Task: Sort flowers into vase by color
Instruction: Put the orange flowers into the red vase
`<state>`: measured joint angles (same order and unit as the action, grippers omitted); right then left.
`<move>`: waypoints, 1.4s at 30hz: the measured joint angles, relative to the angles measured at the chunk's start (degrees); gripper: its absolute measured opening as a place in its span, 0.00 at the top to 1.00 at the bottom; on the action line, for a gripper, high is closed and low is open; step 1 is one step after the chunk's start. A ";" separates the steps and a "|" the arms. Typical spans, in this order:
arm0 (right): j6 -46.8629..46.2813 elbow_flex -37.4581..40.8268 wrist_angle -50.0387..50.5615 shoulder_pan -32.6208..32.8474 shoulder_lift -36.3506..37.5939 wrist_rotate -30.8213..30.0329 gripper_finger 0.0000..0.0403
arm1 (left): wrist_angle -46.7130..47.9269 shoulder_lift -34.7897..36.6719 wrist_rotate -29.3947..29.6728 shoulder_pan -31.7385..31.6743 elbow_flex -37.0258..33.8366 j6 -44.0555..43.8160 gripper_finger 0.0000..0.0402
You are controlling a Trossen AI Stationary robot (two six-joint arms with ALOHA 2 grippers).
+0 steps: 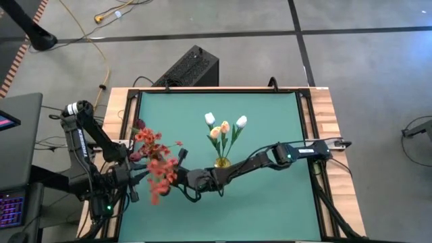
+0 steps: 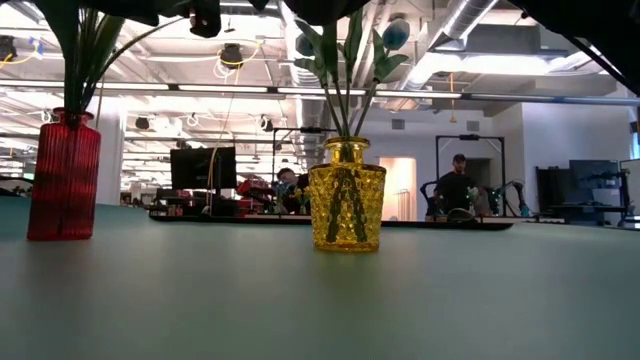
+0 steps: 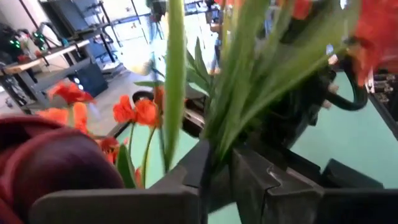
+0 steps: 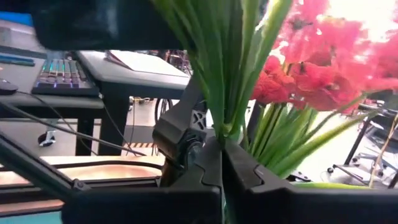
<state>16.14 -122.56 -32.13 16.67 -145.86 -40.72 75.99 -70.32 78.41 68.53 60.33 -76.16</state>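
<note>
A bunch of red-orange flowers [image 1: 156,165] on green stems hangs above the table's left part, held between my two grippers. My left gripper [image 1: 140,177] reaches in from the left and is shut on the stems. My right gripper [image 1: 178,177] reaches across from the right and is shut on the same stems. A yellow glass vase [image 2: 346,195] stands mid-table with white and peach tulips [image 1: 225,127] standing in it by their stems. At the left a red ribbed vase [image 2: 62,175] also holds green stems. My left gripper pinches several green stems [image 3: 219,140] of the red-orange bunch between its two fingers [image 3: 252,177]. It comes about level from the table's left, fingers across the stems. The bunch is clear of the table. My right gripper pinches the same bundle of stems [image 4: 222,124] between its two fingers [image 4: 245,168], close to the left gripper. It comes about level from the table's right, fingers across the stems. The blossoms [image 4: 311,68] spread beyond the fingers.
A dark maroon bud [image 1: 140,125] shows by the table's left edge. Wooden side rails [image 1: 322,108] border the green mat. A black box [image 1: 191,66] sits on the floor behind the far edge. Open mat lies on the right and near sides.
</note>
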 joint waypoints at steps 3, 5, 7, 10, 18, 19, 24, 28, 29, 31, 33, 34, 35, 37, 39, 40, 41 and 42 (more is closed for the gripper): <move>-0.02 0.00 0.01 0.00 0.00 -0.27 0.95 | -0.01 0.00 -1.33 0.00 0.00 -0.07 0.86; -0.02 0.00 0.01 0.00 0.01 -1.80 0.95 | 0.02 0.00 -2.02 0.00 0.00 -0.02 0.83; -0.05 -0.04 0.07 0.00 0.01 -2.92 0.95 | 0.19 0.00 -3.32 0.00 0.25 0.20 0.81; -0.20 -1.37 2.02 0.00 0.00 -3.00 0.95 | 0.15 0.00 -6.00 0.00 1.73 1.96 0.79; -4.86 -4.70 9.21 -0.69 0.00 -2.67 0.95 | 0.10 0.00 -14.17 0.00 7.07 8.93 0.78; -5.54 -4.74 9.57 -0.81 0.00 -2.65 0.95 | 0.17 0.00 -16.13 0.00 7.65 9.54 0.78; -6.70 -4.72 10.20 -1.14 -0.01 -2.63 0.95 | 0.14 0.00 -27.35 0.00 8.83 10.54 0.78; -7.13 -4.72 10.89 -1.14 0.00 -2.54 0.95 | 0.23 -0.04 -35.00 0.02 8.83 9.55 0.78; -7.14 -4.72 10.92 -1.15 0.00 -2.54 0.95 | 0.42 -0.04 -36.20 0.02 8.83 9.06 0.78; -7.17 -4.72 11.03 -1.16 0.00 -2.54 0.95 | 1.30 -0.04 -37.78 0.02 8.83 8.39 0.78; -7.19 -4.72 11.09 -1.16 0.00 -2.54 0.95 | 1.62 -0.02 -39.24 0.02 8.34 7.82 0.78; -7.19 -4.72 11.11 -1.16 0.00 -2.54 0.95 | 1.72 -0.02 -40.45 0.02 7.78 7.63 0.78; -7.19 -4.72 11.11 -1.16 0.00 -2.54 0.95 | 1.87 -0.06 -42.23 0.01 7.20 7.70 0.78; -7.18 -4.72 11.13 -1.16 0.00 -2.54 0.95 | 1.44 -0.07 -46.18 0.01 5.65 7.68 0.78; -7.17 -4.72 11.13 -1.22 0.00 -2.56 0.95 | 1.40 -0.09 -48.60 0.02 4.14 6.88 0.78; -7.17 -4.72 11.14 -1.28 0.00 -2.56 0.95 | 1.44 -0.09 -49.19 0.02 3.41 5.88 0.78; -7.19 -4.72 11.13 -1.33 0.00 -2.57 0.95 | 1.84 -0.09 -49.74 0.02 2.79 4.57 0.78; -7.20 -4.72 11.13 -1.41 0.00 -2.62 0.95 | 2.09 -0.09 -50.55 0.00 2.21 3.41 0.78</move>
<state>8.95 -127.28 -20.99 15.26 -145.86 -43.34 78.08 -70.41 27.86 68.53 62.55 -72.75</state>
